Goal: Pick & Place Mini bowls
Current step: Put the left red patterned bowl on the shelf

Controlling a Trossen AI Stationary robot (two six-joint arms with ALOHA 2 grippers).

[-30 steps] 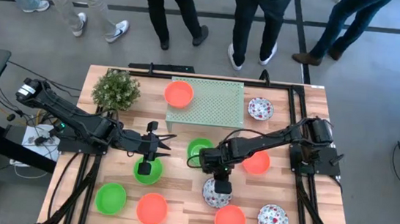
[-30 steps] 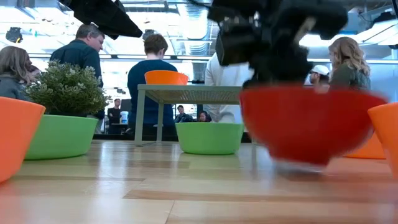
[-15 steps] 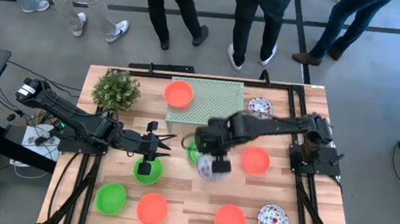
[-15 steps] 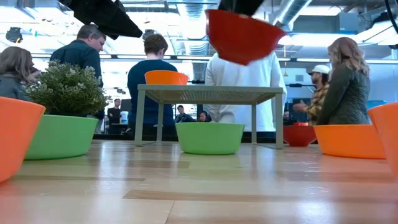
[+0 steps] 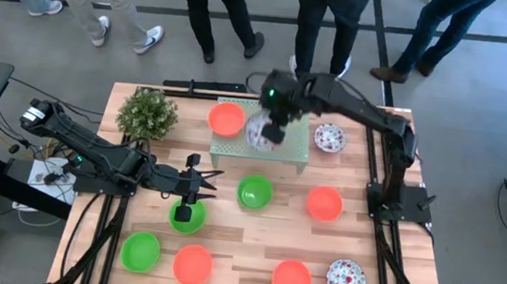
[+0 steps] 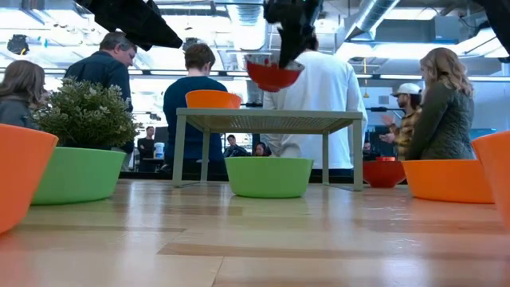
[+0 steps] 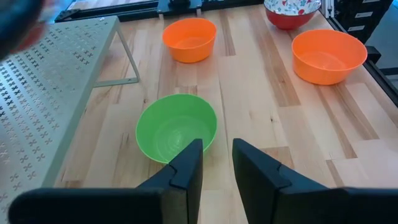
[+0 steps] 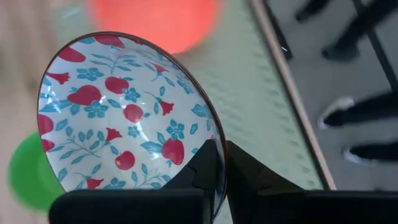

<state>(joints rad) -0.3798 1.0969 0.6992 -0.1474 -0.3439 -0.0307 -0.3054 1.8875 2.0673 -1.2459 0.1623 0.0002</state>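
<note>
My right gripper (image 5: 273,123) is shut on a white mini bowl with red floral speckles (image 5: 260,131) and holds it in the air above the pale green mesh rack (image 5: 291,144). In the low view this bowl (image 6: 273,75) shows its red outside, above the rack top. An orange mini bowl (image 5: 226,118) stands on the rack. My left gripper (image 5: 201,184) is open over the table's middle. A green mini bowl (image 7: 176,127) sits just ahead of its fingers, and another green one (image 5: 188,216) sits by it. My right gripper pinches the floral bowl's rim (image 8: 213,148), with one finger (image 8: 204,163) inside the bowl and the other outside. It comes from above, pointing down. The bowl is lifted clear and hangs below the fingers, slightly tilted, over the rack.
More mini bowls stand on the table: floral (image 5: 329,137) right of the rack, orange (image 5: 325,203), green (image 5: 140,250), orange (image 5: 192,264), orange (image 5: 291,280), floral (image 5: 346,279). A potted plant (image 5: 147,113) stands at the far left. People stand beyond the far edge.
My right gripper has lifted the floral bowl off the table near the middle. It has swung the bowl up and toward the far edge, and the bowl is now above the rack. My left arm has kept still.
</note>
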